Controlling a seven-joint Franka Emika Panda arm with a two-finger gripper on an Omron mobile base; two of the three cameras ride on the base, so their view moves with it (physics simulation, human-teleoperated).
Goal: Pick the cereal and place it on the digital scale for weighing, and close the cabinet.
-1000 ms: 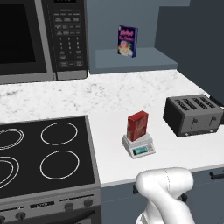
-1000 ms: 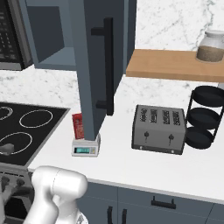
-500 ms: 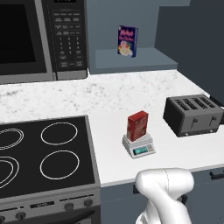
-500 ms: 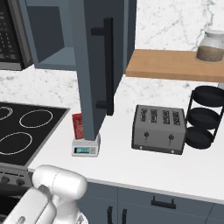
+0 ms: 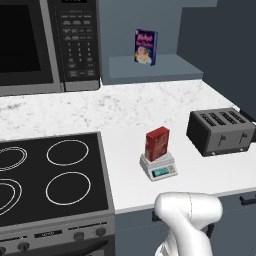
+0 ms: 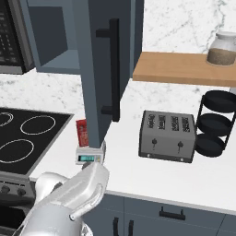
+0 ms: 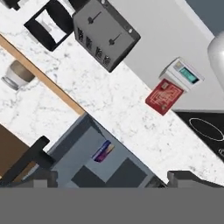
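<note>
In the left base view, the open cabinet [image 5: 150, 75] holds a dark blue box [image 5: 145, 47] on its shelf. The red cereal [image 5: 157, 143] stands upright on the digital scale [image 5: 159, 167], on the white worktop [image 5: 130, 115].

In the right base view, the cabinet door [image 6: 103, 69] hangs open before the cereal.

In the hand view, the tool [image 7: 113, 181] has its tips wide apart, holding nothing.

Two base views flanking the arm, both covering the digital scale [image 5: 159, 167], rolled hand view from high above

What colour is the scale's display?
Teal, on the digital scale, clearest in the left base view.
</note>
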